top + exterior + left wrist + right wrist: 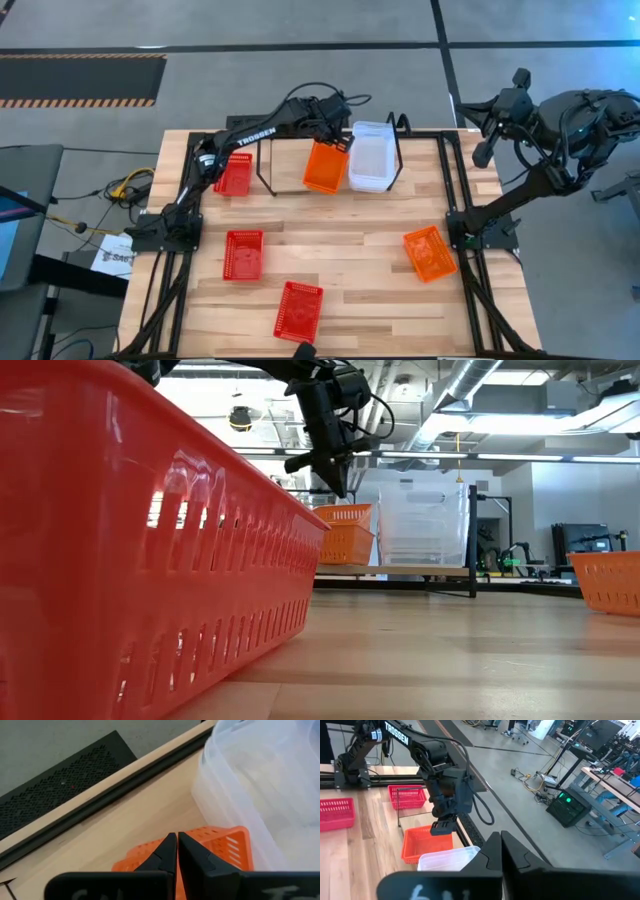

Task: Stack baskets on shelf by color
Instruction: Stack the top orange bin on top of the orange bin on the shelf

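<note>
Wooden table (340, 250), seen whole only from above. Black wire shelf (400, 135) at its far edge, carrying one orange basket (325, 166) and, just beside it, a clear basket (372, 156), possibly a nested stack. Five coloured baskets in all: three red, two orange. Red ones: one (234, 174) near the shelf's left end, one (244, 254) mid-table on the left, one (299, 311) at the near edge. Second orange basket (429, 253) on the table's right side, well apart from the shelf.

Left claw (338, 138) over the far rim of the shelf's orange basket, fingers pressed together; grip on that rim impossible to confirm. Right claw (498, 842) off beyond the table's far right corner, fingers closed on nothing.

Low view half filled by the near red basket; other two reds hidden there.
</note>
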Available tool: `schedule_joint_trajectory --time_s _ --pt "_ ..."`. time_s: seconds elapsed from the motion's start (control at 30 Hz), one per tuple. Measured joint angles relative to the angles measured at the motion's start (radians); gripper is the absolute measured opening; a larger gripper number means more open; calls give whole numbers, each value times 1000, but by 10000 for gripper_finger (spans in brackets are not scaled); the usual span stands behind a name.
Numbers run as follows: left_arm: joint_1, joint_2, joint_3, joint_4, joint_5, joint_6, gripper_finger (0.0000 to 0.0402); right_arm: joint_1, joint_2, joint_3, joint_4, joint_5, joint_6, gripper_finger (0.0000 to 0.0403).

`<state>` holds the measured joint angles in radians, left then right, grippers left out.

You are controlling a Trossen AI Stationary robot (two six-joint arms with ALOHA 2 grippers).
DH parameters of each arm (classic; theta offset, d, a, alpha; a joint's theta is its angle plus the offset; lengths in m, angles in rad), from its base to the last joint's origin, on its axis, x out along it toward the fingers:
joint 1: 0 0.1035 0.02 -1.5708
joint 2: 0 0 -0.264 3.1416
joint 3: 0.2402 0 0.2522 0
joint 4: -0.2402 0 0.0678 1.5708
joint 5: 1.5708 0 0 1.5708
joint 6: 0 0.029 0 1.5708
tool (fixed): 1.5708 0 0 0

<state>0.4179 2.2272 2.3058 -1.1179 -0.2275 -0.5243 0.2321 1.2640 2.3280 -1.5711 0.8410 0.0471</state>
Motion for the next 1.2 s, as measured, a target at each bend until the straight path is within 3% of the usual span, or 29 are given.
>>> schedule_joint_trajectory --time_s 1.2 --pt "0 0 0 -45 -15 20 0 0 0 0 0 -2 7 8"
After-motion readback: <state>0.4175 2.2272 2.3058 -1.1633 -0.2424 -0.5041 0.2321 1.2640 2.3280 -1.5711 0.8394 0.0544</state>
